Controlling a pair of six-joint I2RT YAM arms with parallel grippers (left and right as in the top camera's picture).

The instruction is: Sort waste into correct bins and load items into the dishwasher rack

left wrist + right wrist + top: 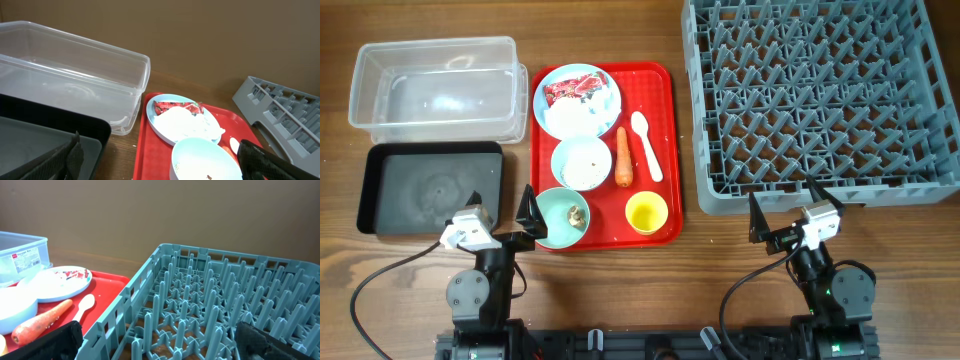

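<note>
The dishwasher rack (790, 195), upper right in the overhead view, is blue-grey with a lattice pattern. At centre, a flat red serving tray (665, 110) carries these:

- a pale blue plate (541, 104) with a red printed wrapper (576, 90) and white tissue (570, 120)
- a blue-green bowl (557, 164) speckled with white rice (586, 166)
- an orange carrot (623, 158)
- a white spoon (646, 146)
- a yellow cup (646, 212)
- a second blue-green bowl (552, 230) with a brown scrap (578, 215)

At left are a clear tub (365, 62) and a black tray (370, 190). The table (720, 270) is brown wood grain.

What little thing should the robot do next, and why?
Probably reach the left claw forward to the red wrapper on the plate. It and the right claw are open and hold nothing. The wrapper lies on top, easy to pinch, and the plate has to be cleared before it goes in the rack. The clear tub is on the left claw's side.
</note>
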